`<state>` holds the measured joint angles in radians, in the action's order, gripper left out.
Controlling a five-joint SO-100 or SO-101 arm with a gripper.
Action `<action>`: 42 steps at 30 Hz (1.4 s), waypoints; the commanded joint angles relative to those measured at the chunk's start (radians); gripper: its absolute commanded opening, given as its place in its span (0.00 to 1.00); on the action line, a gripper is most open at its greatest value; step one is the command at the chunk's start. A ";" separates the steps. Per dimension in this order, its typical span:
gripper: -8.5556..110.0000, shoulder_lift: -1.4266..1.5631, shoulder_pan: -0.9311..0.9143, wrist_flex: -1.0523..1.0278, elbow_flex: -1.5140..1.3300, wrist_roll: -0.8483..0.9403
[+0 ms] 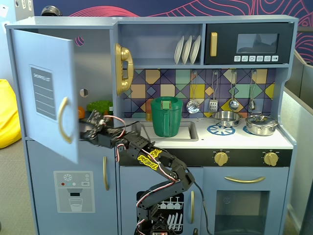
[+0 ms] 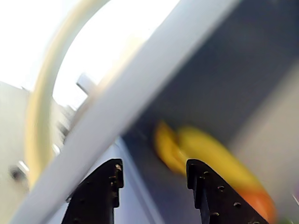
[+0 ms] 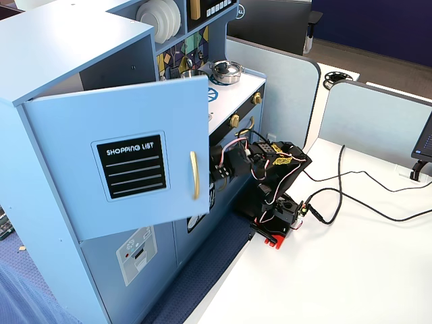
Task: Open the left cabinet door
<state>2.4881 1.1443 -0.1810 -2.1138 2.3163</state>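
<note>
The left cabinet door (image 1: pixel 44 58) with the black "SHOPPING LIST" panel (image 3: pixel 131 165) stands partly open, swung out from the cabinet. Its gold bar handle (image 1: pixel 62 120) also shows in the other fixed view (image 3: pixel 194 174) and, blurred, at the left of the wrist view (image 2: pixel 39 107). My gripper (image 1: pixel 88 125) is at the door's free edge, just behind it at handle height, as the side fixed view (image 3: pixel 219 175) also shows. In the wrist view the gripper (image 2: pixel 154 175) is open and empty. The door's edge (image 2: pixel 140 84) runs diagonally just left of the left finger (image 2: pixel 100 191).
Yellow and orange toy food (image 2: pixel 205 149) lies inside the open cabinet. Below is the blue door with the dispenser graphic (image 1: pixel 73 191). A green pitcher (image 1: pixel 166 116) stands in the sink, and a gold phone (image 1: pixel 123 68) hangs on the wall. The arm's base and cables sit on the white table (image 3: pixel 351 270).
</note>
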 commanded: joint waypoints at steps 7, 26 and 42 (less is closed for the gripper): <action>0.14 0.078 -0.423 -0.118 0.028 -0.172; 0.12 0.506 -1.098 -0.908 -0.667 -0.818; 0.09 0.681 -1.157 -1.207 -0.884 -0.864</action>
<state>3.1447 0.0000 -1.2717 -3.0020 1.4327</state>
